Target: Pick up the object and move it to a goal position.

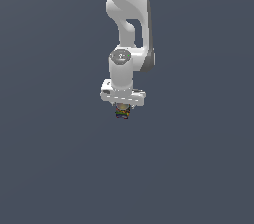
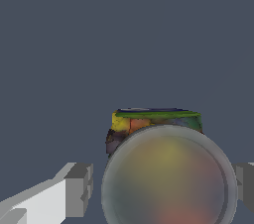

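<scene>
The object (image 2: 156, 121) is a small jar with a blue, yellow, red and green patterned body and a round greyish-orange top (image 2: 168, 178). In the wrist view it sits between my gripper's (image 2: 163, 188) two grey fingers (image 2: 79, 188). One finger shows a narrow gap to the top, while the other sits right at its rim. The jaws stand wide on either side of it, so the gripper is open. In the exterior view the object (image 1: 122, 112) peeks out just under the white hand, and my gripper (image 1: 122, 109) hangs straight down over it. The fingers are hidden there.
A plain dark grey-blue surface (image 1: 198, 168) fills both views. The white arm (image 1: 128, 15) rises straight up from the hand to the top of the exterior view.
</scene>
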Motion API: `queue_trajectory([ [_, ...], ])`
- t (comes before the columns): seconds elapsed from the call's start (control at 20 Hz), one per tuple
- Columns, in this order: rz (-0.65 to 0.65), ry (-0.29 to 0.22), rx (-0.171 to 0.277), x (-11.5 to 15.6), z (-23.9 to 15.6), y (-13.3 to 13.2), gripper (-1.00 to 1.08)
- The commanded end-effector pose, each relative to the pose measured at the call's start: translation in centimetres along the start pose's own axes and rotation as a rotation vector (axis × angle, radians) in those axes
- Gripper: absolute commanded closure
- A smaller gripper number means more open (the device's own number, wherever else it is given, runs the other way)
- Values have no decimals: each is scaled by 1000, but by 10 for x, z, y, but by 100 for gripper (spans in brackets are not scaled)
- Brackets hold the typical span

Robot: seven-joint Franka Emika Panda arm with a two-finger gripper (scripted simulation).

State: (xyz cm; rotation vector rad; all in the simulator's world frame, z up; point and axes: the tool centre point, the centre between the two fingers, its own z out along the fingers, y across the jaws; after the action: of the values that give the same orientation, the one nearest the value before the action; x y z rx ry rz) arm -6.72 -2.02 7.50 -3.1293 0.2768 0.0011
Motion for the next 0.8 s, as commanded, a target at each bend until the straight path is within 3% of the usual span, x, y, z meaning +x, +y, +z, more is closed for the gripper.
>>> queue_trajectory([
  [0.0, 1, 1, 0, 0, 10, 0, -92],
  [0.25, 1, 1, 0, 0, 17, 0, -92],
  [0.3, 1, 1, 0, 0, 17, 0, 108],
  [0.75, 1, 1, 0, 0, 17, 0, 108],
])
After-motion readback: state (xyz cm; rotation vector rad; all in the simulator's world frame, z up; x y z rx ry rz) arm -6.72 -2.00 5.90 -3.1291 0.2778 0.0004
